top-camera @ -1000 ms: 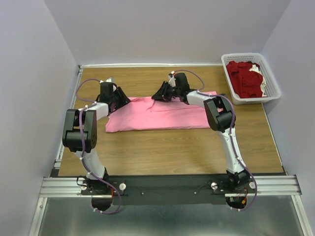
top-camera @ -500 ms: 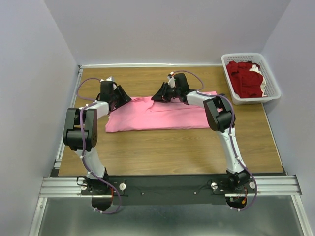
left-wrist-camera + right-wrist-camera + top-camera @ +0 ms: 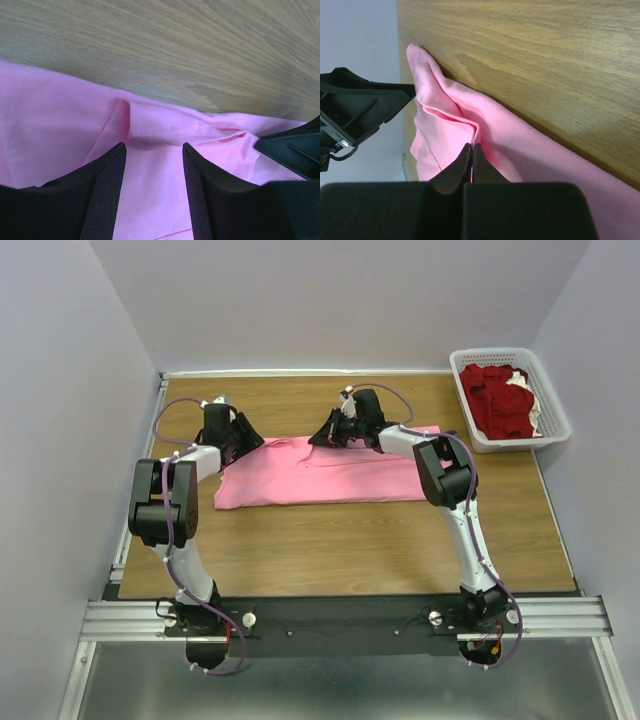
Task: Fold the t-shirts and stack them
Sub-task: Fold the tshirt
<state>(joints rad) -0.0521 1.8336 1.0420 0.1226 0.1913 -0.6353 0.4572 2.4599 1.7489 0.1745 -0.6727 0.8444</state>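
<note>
From above, the bright pink soft cloth t-shirt (image 3: 320, 475) lies spread flat on the brown wooden table (image 3: 350, 550). My left gripper (image 3: 243, 440) is at its far left corner and my right gripper (image 3: 322, 435) on its far edge. Crumpled dark red t-shirts (image 3: 497, 400) wait in the white plastic lattice basket (image 3: 555, 425).

In my left wrist view, my jaws stand apart over a stitched hem, gripping nothing.

In my right wrist view, my jaws are pinched together on a raised ridge of pink cloth. The shirt looks light and limp and will likely sag, so I judge hems and corners the best holds.
</note>
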